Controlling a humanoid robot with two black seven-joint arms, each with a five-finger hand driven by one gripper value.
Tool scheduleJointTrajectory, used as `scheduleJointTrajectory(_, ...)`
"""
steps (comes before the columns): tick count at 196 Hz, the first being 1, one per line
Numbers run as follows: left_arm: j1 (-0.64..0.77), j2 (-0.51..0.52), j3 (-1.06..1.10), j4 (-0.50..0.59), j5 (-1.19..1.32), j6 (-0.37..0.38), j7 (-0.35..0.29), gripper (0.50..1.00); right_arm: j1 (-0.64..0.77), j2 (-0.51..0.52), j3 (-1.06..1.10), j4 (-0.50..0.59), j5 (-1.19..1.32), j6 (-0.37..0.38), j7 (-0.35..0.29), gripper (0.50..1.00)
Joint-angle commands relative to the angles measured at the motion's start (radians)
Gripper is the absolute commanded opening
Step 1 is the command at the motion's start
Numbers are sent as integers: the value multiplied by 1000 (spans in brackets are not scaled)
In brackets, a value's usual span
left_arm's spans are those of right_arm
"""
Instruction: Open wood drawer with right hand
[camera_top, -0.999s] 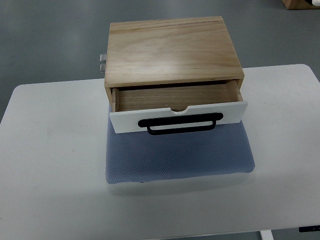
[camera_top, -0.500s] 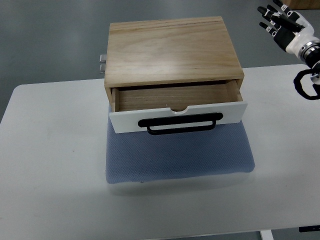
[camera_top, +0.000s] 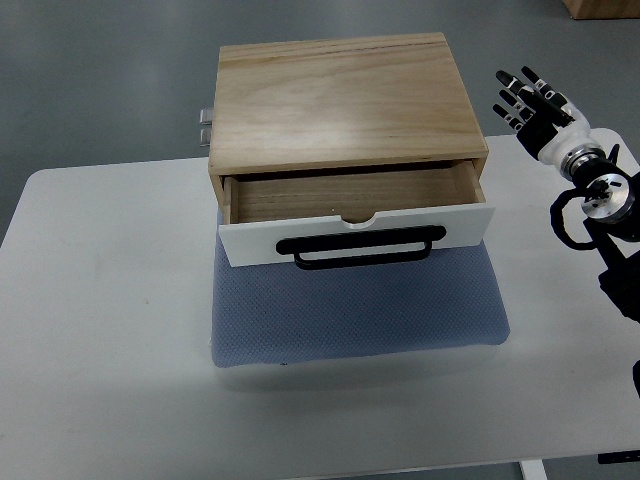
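A light wood box (camera_top: 345, 100) stands at the back of the white table (camera_top: 100, 320). Its drawer (camera_top: 355, 225), with a white front and a black handle (camera_top: 362, 246), is pulled partly out, and its bare wooden inside shows. My right hand (camera_top: 528, 100) hovers to the right of the box, low over the table, with fingers spread and holding nothing. It is well clear of the handle. Its black and white forearm (camera_top: 600, 215) runs down the right edge. The left arm is out of view.
A blue-grey mat (camera_top: 355, 320) lies under the drawer and reaches toward the table's front. A small metal fitting (camera_top: 204, 124) sticks out behind the box on its left. Grey floor lies beyond the table.
The right hand came in from the upper right and has moved down and left, closer to the box. The drawer has not moved.
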Motion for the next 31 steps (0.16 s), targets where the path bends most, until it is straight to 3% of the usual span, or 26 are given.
scheduleJointTrajectory(1, -1, 0, 0, 0, 0, 0, 0, 1000, -13, 16, 20, -6, 2, 0, 24, 944)
scheduleJointTrajectory(31, -1, 0, 0, 0, 0, 0, 0, 1000, -20, 36, 49, -8, 2, 0, 38, 944)
